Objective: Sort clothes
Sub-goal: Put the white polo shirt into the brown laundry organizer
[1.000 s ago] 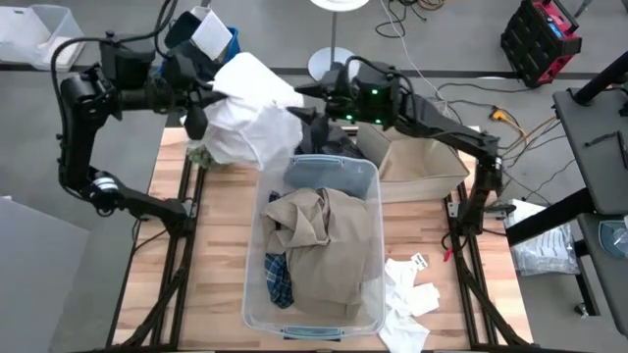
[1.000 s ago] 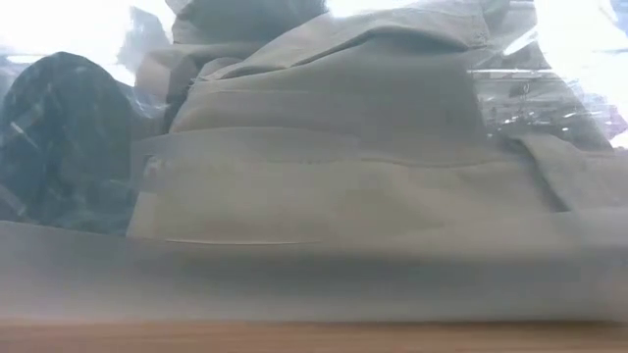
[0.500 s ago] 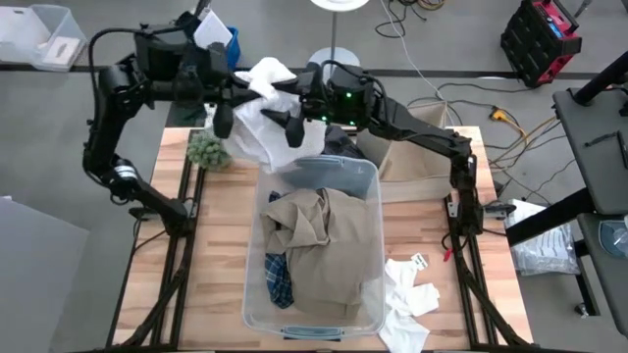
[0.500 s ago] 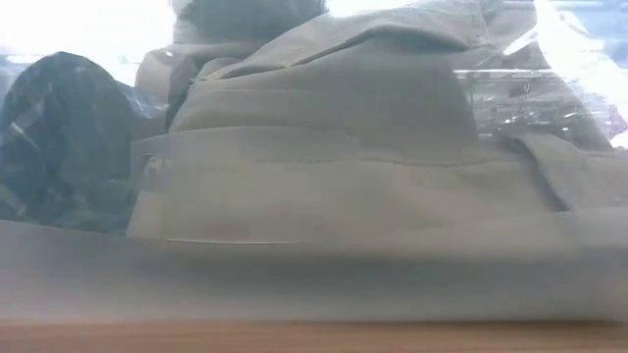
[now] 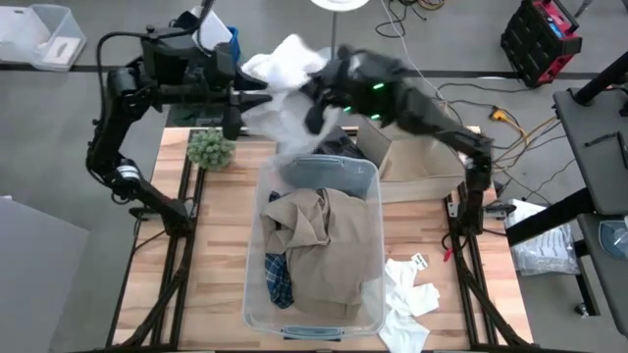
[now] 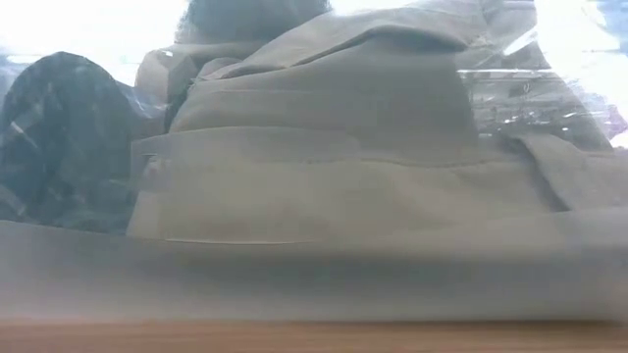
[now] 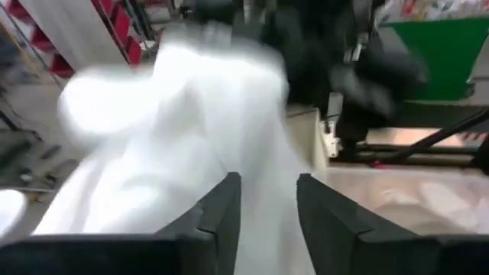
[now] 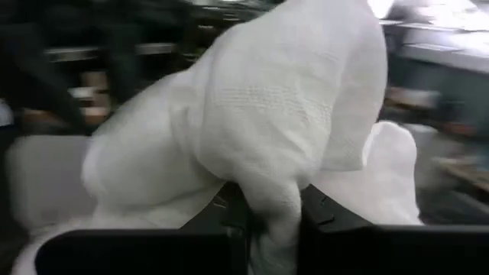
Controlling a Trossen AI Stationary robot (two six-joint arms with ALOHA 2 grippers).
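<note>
The white garment hangs in the air above the far edge of the surface, bunched between the two arms, a loose end drooping toward the clear bin. The right gripper has its jaws pinched shut on the cloth, while the left gripper has its jaws part open with cloth between them. The bin, heaped with the tan khaki piece, fills the middle; bare wood lies left of it.

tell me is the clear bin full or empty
Full: the clear bin is filled by a heaped tan garment, with a plaid shirt tucked at one side.
</note>
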